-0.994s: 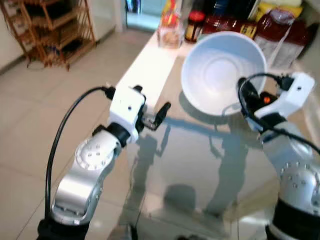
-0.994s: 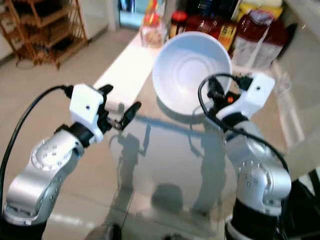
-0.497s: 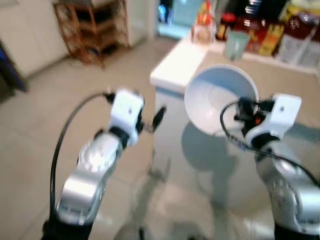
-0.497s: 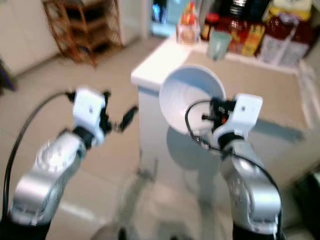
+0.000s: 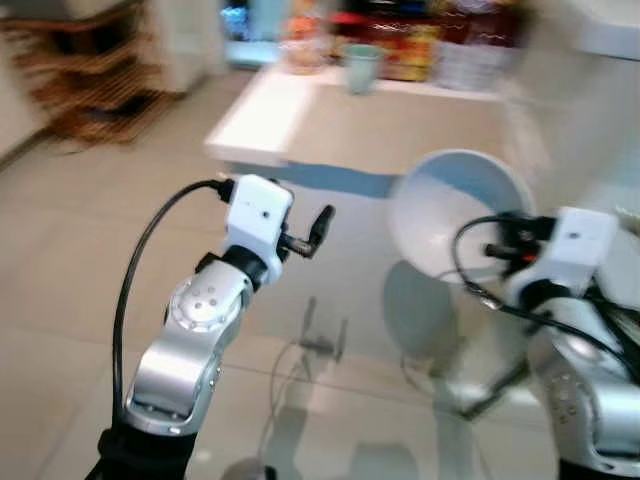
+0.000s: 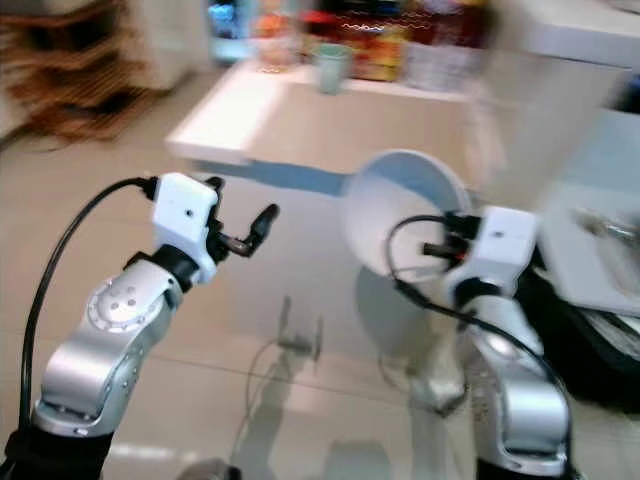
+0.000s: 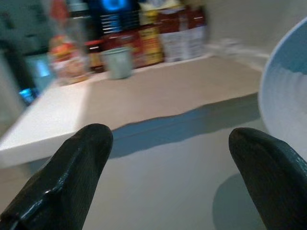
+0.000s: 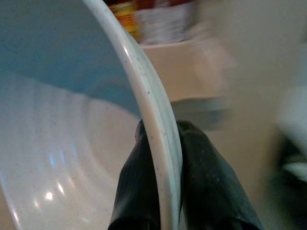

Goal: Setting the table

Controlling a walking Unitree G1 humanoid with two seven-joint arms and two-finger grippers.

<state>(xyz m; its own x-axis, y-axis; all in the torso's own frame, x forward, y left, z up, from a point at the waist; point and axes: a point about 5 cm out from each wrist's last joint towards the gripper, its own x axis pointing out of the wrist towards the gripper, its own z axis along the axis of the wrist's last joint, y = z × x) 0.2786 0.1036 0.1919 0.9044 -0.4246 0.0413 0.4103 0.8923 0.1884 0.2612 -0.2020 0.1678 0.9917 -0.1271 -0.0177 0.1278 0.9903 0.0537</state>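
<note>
A large white bowl (image 5: 452, 218) hangs tilted in front of the counter, its opening turned toward the left arm. My right gripper (image 8: 160, 143) is shut on the bowl's rim (image 8: 144, 91), one black finger on each side of it. The right wrist's white housing (image 5: 575, 245) sits just right of the bowl. My left gripper (image 5: 318, 226) is held out at the same height, to the bowl's left and apart from it. In the left wrist view its two fingers (image 7: 72, 177) stand wide open with nothing between them, and the bowl (image 7: 288, 110) shows at the edge.
A white counter (image 5: 300, 110) lies ahead, with a pale green cup (image 5: 362, 68) and a row of jars and packets (image 5: 420, 45) at its back. A wooden rack (image 5: 90, 90) stands far left. A dark bag (image 6: 590, 340) and a pale surface (image 6: 600, 250) are at the right.
The whole picture has swung and blurred, so the camera has moved; the counter now lies further off. The bowl stays in my right gripper, the left gripper stays open.
</note>
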